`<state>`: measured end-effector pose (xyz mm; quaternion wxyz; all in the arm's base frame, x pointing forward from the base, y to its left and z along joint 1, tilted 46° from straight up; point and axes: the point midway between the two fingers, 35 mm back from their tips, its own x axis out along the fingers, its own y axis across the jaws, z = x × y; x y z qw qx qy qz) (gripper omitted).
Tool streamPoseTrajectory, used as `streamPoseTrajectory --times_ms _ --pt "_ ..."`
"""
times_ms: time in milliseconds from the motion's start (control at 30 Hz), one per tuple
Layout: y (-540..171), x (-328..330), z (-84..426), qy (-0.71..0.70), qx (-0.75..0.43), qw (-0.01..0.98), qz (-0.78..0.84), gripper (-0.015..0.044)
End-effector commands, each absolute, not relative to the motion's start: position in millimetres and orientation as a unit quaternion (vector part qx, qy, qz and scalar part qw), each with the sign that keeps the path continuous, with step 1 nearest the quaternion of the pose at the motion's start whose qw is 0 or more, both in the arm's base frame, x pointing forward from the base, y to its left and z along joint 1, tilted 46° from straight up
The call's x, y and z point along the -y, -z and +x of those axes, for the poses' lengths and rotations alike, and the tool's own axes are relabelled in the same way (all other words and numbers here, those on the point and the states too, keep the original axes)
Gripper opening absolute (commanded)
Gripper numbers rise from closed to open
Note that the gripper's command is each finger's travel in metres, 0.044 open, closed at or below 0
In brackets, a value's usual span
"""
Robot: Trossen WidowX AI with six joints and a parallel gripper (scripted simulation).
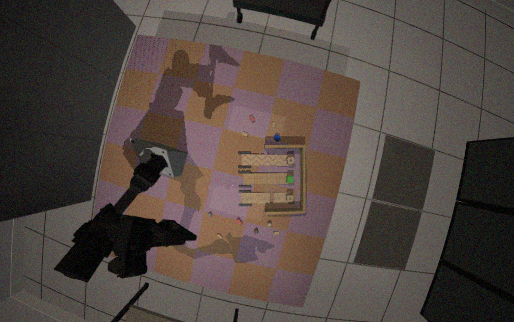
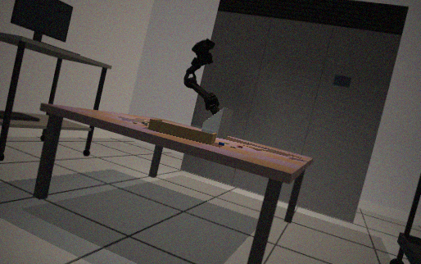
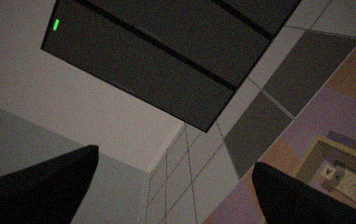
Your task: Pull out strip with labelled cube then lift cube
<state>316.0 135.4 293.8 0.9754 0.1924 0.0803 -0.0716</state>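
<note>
I am holding my hand (image 1: 172, 250) (image 2: 205, 52) (image 3: 177, 162) released, its fingers wide apart with nothing between them. It is hovering at the lower left of the top frame, well apart from the strips. The zigzag strip (image 1: 262, 160), looking unbroken, is lying right of centre, with its labelled cube (image 1: 290, 160) at the right end.

I am counting three strips in a row, one above another in the frame: the zigzag one, a plain strip (image 1: 265, 178) carrying one green piece (image 1: 290, 179), and a lower strip (image 1: 255, 198) with a break, carrying a second marked cube (image 1: 289, 198). One three-sided wooden wall (image 1: 303, 180) (image 2: 182, 132) is standing around their right ends. Two red bits (image 1: 252, 118) and one blue piece (image 1: 277, 137) (image 2: 221, 143) are lying outside it.

The table (image 1: 295, 280) (image 2: 246, 161) is showing orange and mauve squares. Beyond, pale tiles are covering the floor (image 1: 410, 75) (image 2: 164, 242), and dark cabinets (image 1: 482, 230) (image 3: 150, 65) are standing at the frame's right.
</note>
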Motion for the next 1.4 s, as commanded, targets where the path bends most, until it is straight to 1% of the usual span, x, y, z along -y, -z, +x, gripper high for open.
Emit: streamPoseTrajectory --times_ms 0,200,400,700,767,900,1200,1367 --pt "-231 -121 338 0.110 -0.122 0.984 0.063 0.0400" --pt "-128 -78 350 0.151 -0.210 0.954 -0.150 0.0400" --pt "-39 -22 326 0.159 -0.315 0.874 -0.335 0.0400" --pt "-31 -15 321 0.157 -0.327 0.862 -0.354 0.0400" --pt "-26 -16 326 0.156 -0.340 0.857 -0.353 0.0348" --pt "4 -14 346 0.154 -0.416 0.828 -0.342 0.0243" --pt "63 -1 362 0.183 -0.584 0.725 -0.317 0.0006" --pt "86 10 358 0.213 -0.663 0.649 -0.305 0.0000"
